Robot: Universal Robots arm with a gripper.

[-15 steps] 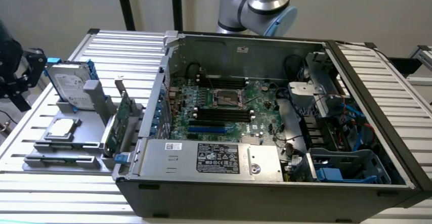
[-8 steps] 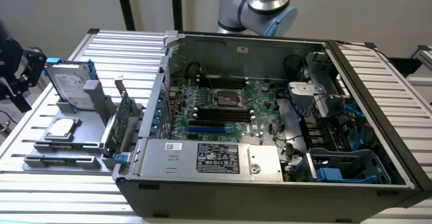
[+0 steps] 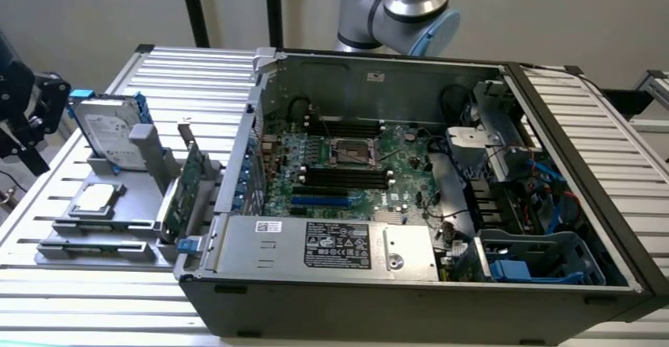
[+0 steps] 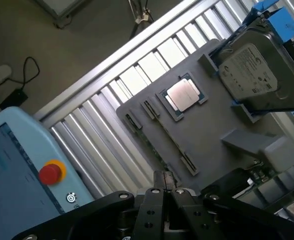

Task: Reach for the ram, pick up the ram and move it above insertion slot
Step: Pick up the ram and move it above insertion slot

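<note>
Ram (image 3: 96,247): stands upright in the grey fixture (image 3: 63,225), at 8 o'clock from the computer case (image 3: 418,300) in the exterior view; long axis runs 9-to-3.
Tool (image 4: 165,182): fingertips pressed together, holding nothing.
Hard drive (image 3: 105,131) label: unreadable.

Processor (image 3: 96,198) on holder (image 3: 99,230), beside case (image 3: 418,304)
</note>
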